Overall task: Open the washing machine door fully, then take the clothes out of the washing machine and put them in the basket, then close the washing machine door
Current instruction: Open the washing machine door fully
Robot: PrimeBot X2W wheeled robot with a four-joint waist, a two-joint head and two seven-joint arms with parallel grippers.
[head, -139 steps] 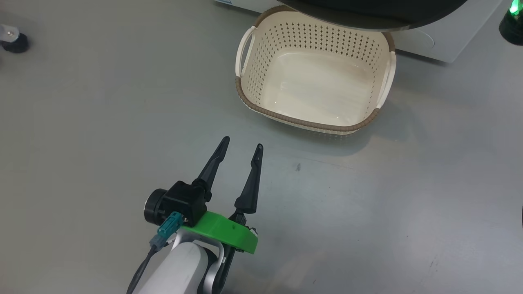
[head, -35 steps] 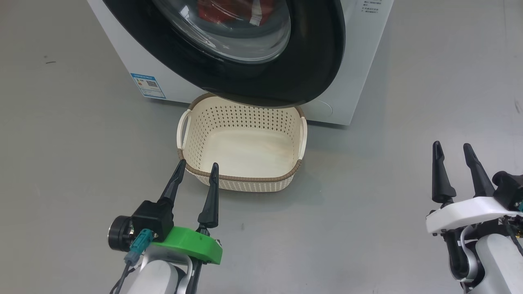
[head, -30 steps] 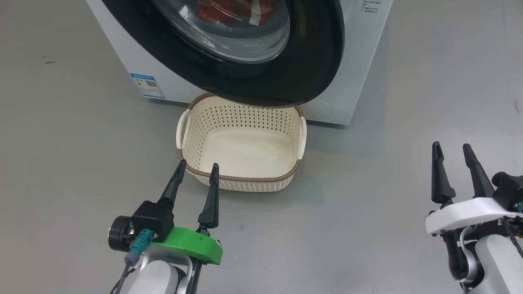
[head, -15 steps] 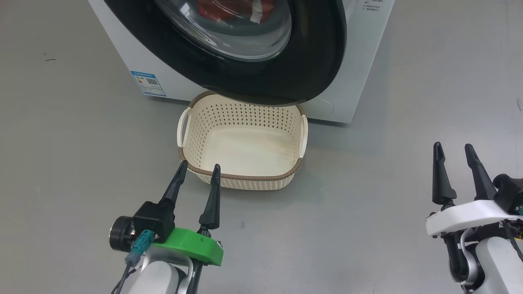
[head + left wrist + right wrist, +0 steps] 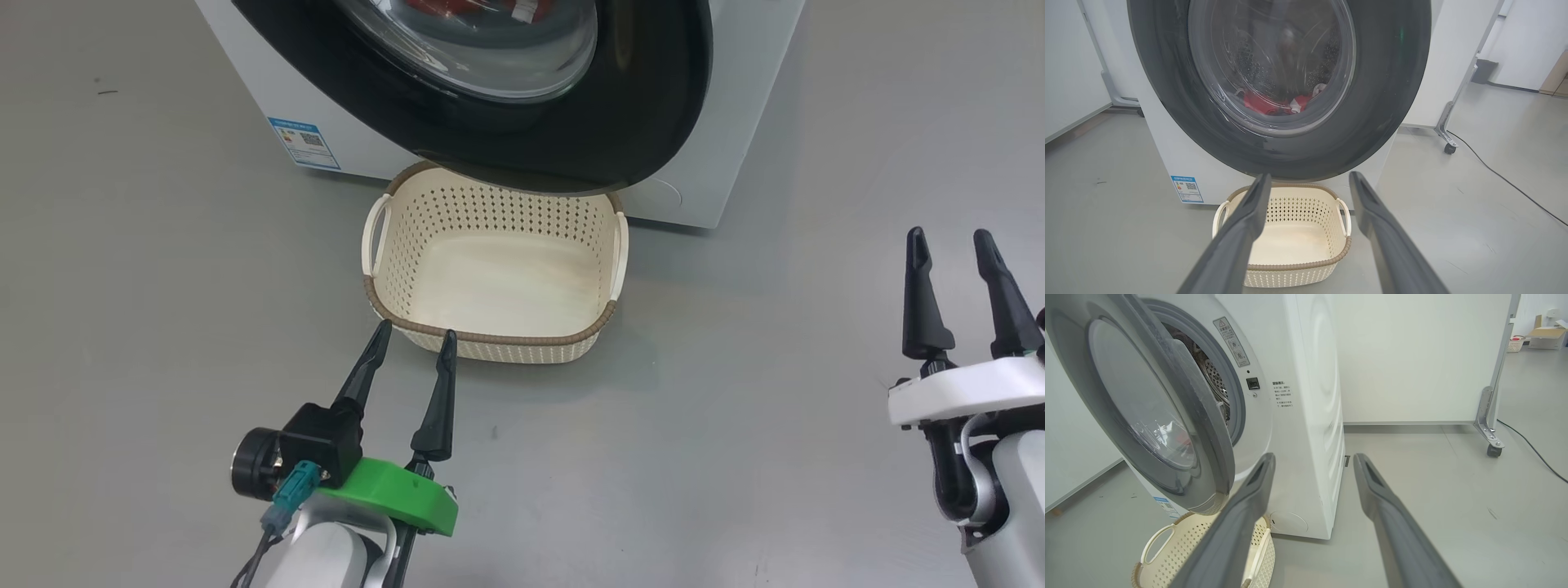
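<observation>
Standing at twelve o'clock, the washing machine (image 5: 751,98) has its door (image 5: 637,122) ajar, a gap plain in the right wrist view. Below sits the basket (image 5: 490,339); the left wrist view shows clothes (image 5: 1265,104) behind the glass. At seven and four o'clock, left hand (image 5: 415,330) and right hand (image 5: 949,233) gape wide, empty.

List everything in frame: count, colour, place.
washing machine: 1, white, on the floor ahead
washing machine door: 1, black rim and clear glass, partly open over the basket
clothes: count unclear, red with white, inside the machine behind the glass
basket: 1, cream with brown rim, empty, on the floor under the door
label sticker: 1, blue, machine front, low left
partition panel: 1, white, right of the machine
floor: grey
left gripper: 1, dark, open, by the basket's near rim
right gripper: 1, dark, open, right of the basket
</observation>
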